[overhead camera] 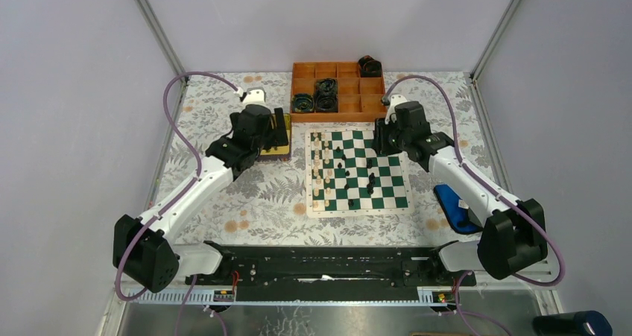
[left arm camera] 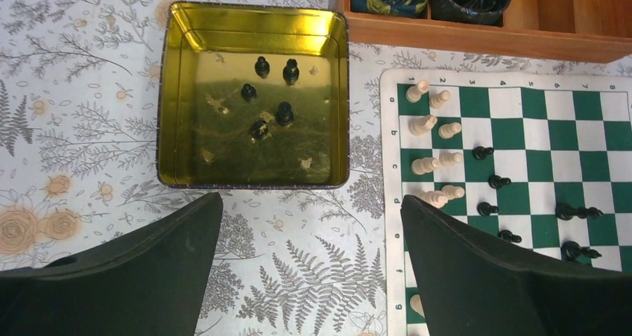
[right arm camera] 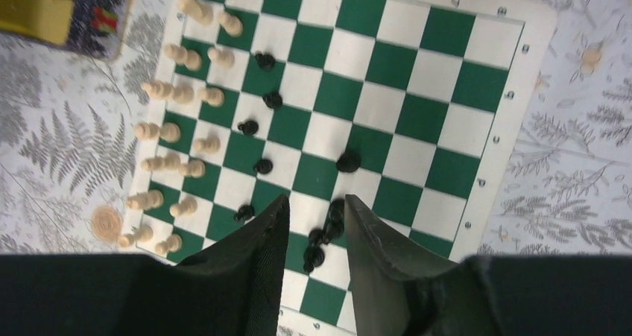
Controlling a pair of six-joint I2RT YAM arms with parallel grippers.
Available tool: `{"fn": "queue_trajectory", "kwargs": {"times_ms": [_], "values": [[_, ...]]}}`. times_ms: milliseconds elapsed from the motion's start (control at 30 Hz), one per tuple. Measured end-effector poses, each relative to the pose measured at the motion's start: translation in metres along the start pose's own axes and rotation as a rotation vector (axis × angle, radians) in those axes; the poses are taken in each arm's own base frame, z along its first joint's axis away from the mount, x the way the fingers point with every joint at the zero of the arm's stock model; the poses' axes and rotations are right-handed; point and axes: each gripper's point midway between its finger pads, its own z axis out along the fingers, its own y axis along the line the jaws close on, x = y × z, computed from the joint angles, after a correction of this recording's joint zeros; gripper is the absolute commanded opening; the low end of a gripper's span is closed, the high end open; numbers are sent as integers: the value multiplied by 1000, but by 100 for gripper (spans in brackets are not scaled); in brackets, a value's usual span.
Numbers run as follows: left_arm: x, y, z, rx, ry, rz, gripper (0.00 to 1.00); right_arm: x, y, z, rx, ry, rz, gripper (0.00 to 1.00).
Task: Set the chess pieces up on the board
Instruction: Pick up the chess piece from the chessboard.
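The right tool [right arm camera: 316, 202] hangs over the board [right arm camera: 522, 68] with its jaws drawn narrow. A few black pieces [right arm camera: 335, 215] sit in the gap, one close against the right finger. Whether any of them is gripped I cannot tell. More black pieces are scattered loosely over the middle squares, well apart from each other. The cream pieces [right arm camera: 160, 90] stand in two ranks along the board's left edge.

The left tool [left arm camera: 311, 202] is spread wide and holds nothing. It hovers above the desk [overhead camera: 223, 194], on the near side of a yellow tin [left arm camera: 168, 90]. Five black pieces stand inside the tin on its shiny floor, apart from its walls. The tin lies just left of the board, not touching it.

Beyond the board, at the far side of the desk, is an orange tray [left arm camera: 477, 42]. Dark cable rolls [overhead camera: 326, 90] fill some of its compartments. A blue object [overhead camera: 451, 202] lies on the desk to the right of the board, partly under the right arm.
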Motion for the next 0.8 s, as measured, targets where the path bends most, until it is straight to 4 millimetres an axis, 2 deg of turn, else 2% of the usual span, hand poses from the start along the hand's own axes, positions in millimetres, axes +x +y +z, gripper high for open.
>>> {"fn": "queue_trajectory", "kwargs": {"times_ms": [300, 533, 800], "values": [[32, -3, 4, 23, 73, -8, 97, 48, 3, 7, 12, 144, -20, 38], [40, -6, 5, 37, 94, -17, 98, 69, -3, 24, 35, 226, -23, 44], [52, -5, 6, 44, 119, -10, 99, 88, -8, 42, 50, 300, -23, 46]]}}
